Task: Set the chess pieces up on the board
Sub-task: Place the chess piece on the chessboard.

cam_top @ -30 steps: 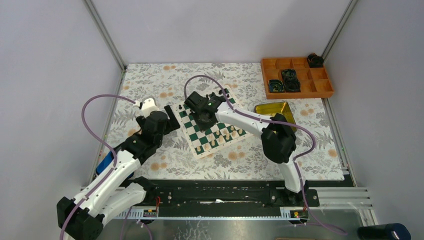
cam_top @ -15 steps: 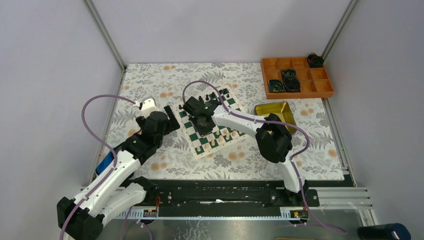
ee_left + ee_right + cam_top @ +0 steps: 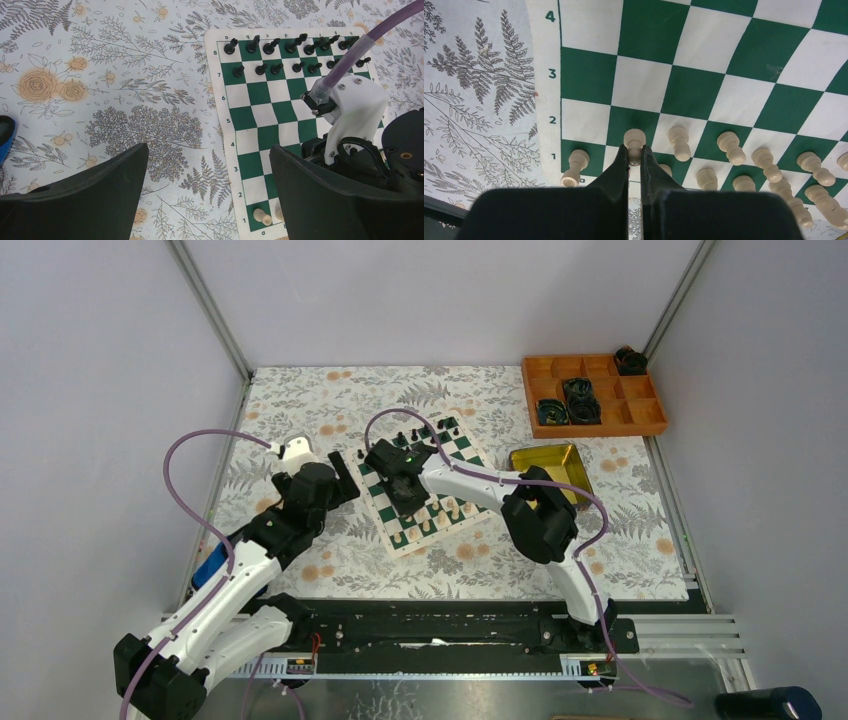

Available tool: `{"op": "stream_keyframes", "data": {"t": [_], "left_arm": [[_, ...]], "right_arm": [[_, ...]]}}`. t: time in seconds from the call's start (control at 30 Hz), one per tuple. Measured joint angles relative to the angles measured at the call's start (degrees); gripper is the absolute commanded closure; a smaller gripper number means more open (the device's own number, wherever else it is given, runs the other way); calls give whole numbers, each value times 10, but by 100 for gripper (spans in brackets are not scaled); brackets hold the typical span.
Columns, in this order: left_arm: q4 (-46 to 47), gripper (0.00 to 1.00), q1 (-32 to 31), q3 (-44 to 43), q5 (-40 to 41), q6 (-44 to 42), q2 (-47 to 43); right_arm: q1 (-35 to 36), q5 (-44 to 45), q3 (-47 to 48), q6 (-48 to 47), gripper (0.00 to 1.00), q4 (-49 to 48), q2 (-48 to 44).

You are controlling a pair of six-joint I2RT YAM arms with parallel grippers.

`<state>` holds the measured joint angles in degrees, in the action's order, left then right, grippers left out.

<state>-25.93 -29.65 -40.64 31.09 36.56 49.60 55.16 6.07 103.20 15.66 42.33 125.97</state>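
Right jaws clamp a round-headed cream pawn over the green-checked board; left jaws apart

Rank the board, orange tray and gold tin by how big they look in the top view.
1-2. Board and orange tray: about alike, too close to rank; the right arm covers part of the board.
3. Gold tin, clearly smallest, partly under that arm.

Green numbers 1 to 8 on the board border, tiny letters along near edge
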Motion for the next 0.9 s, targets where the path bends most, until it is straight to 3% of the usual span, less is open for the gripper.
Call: {"op": "stream_keyframes", "data": {"t": [0.33, 0.57, 0.9], "left_arm": [[0, 1, 0, 0, 0, 0, 7], [0, 1, 0, 0, 0, 0, 9], [0, 1, 0, 0, 0, 0, 15]], "right_arm": [[0, -12, 0, 0, 99, -10, 13], [0, -15, 0, -3, 73, -11, 14], [0, -26, 1, -14, 69, -13, 14]]}}
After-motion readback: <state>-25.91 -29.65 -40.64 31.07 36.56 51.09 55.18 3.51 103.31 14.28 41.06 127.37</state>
